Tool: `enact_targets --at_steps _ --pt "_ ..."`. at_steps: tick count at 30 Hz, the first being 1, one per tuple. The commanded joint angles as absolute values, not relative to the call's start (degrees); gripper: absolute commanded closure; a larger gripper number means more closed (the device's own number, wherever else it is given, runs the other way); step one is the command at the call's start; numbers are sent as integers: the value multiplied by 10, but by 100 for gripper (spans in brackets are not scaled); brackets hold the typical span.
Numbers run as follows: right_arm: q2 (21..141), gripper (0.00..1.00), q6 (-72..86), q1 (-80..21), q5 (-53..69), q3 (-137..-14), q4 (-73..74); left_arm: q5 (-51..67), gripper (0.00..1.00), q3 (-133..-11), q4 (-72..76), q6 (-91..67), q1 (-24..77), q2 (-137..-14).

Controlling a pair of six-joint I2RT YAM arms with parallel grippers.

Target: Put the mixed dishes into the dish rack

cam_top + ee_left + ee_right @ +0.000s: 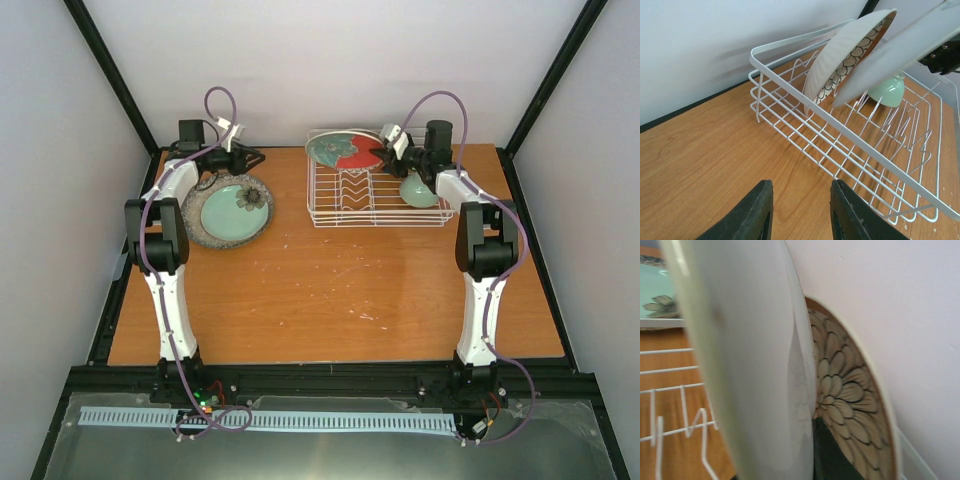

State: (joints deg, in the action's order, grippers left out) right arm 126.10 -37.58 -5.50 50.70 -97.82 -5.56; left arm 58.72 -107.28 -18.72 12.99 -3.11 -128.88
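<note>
The dish rack (330, 200) stood at the far edge of the worktop (330, 290), right of centre. The right gripper (382, 152) reached over its far side with its fingers closed on the rim of a teal-and-red plate (900, 50), tilted just in front of the petal plate (840, 65), which stood upright in the rack's far slots. A green cup (418, 190) sat in the rack's right end. The left gripper (800, 210) hovered near the far-left corner, fingers apart and holding nothing. Just beside it, the teal plate (232, 212) lay on the grey plate (195, 232).
</note>
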Motion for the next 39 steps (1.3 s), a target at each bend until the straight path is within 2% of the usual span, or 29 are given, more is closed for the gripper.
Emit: enact_targets --at_steps 1,27,39 --pt "1261 97 -360 -38 504 -1027 -169 598 67 -1106 -190 137 -35 -1292" --pt "1313 97 -425 -37 520 -1081 2 606 68 -1089 -189 136 -35 -1288" --pt "1340 97 -425 -47 517 -1092 47 603 64 -1085 -189 136 -35 -1289"
